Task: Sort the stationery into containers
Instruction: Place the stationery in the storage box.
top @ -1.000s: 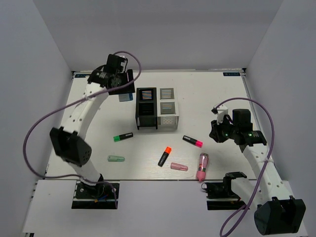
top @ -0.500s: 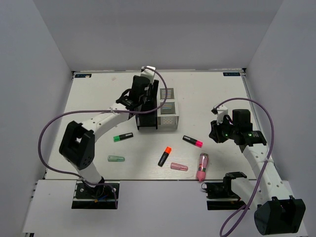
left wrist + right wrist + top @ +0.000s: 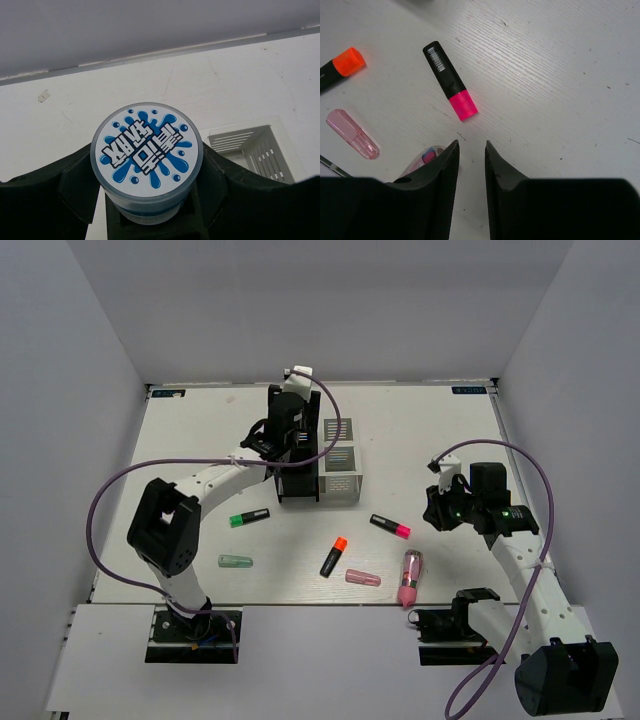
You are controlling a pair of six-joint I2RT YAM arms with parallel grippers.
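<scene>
My left gripper (image 3: 291,440) hangs over the black organiser box (image 3: 297,483) and is shut on the blue-white lidded tub (image 3: 146,160), which the gripper hides in the top view. The white-grey box (image 3: 341,476) adjoins the black one on its right and also shows in the left wrist view (image 3: 257,150). My right gripper (image 3: 437,508) is narrowly open and empty, well above the table right of the pink-capped highlighter (image 3: 390,527). That highlighter also shows in the right wrist view (image 3: 449,79), ahead of the gripper (image 3: 471,146).
Loose on the table are a green-capped highlighter (image 3: 249,517), an orange-capped highlighter (image 3: 334,556), a pale green capsule (image 3: 235,561), a pink capsule (image 3: 362,578) and a fat pink-clear tube (image 3: 410,576). The tube (image 3: 424,156) lies by my right gripper's left finger. White walls enclose the table.
My left arm has swung from just left of the black box rightward to above it, carrying the lidded tub. The right arm has not moved.
</scene>
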